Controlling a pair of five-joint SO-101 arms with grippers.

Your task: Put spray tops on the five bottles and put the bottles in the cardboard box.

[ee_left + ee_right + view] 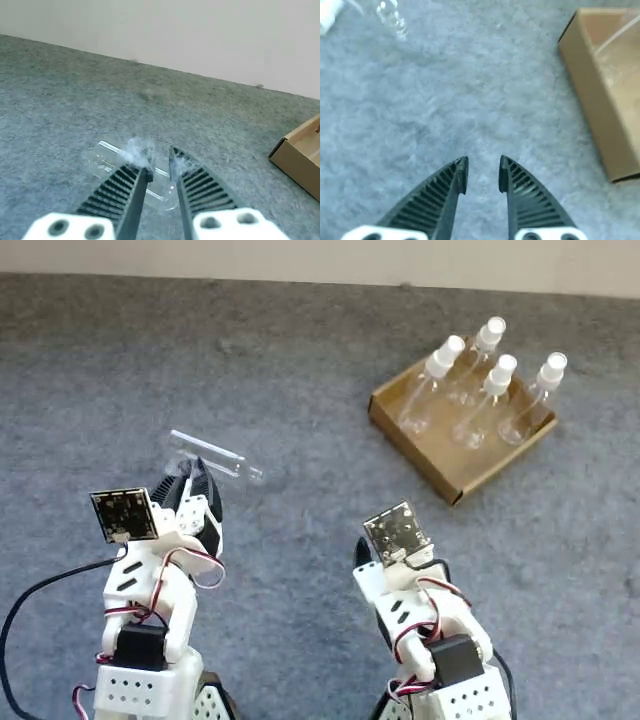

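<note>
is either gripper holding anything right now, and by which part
Nothing is held. The left gripper and right gripper are open and empty; the clear plastic bottle lies loose on the grey carpet by the left one.

Grey felt-like table covering (300, 360) runs back to a plain pale wall (400, 260) along its far edge.

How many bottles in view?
5. In the cardboard box, side by side: leftmost bottle, second bottle, third bottle, rightmost bottle. Fifth bottle lies on the carpet by the left gripper. None apparently hidden.
</note>
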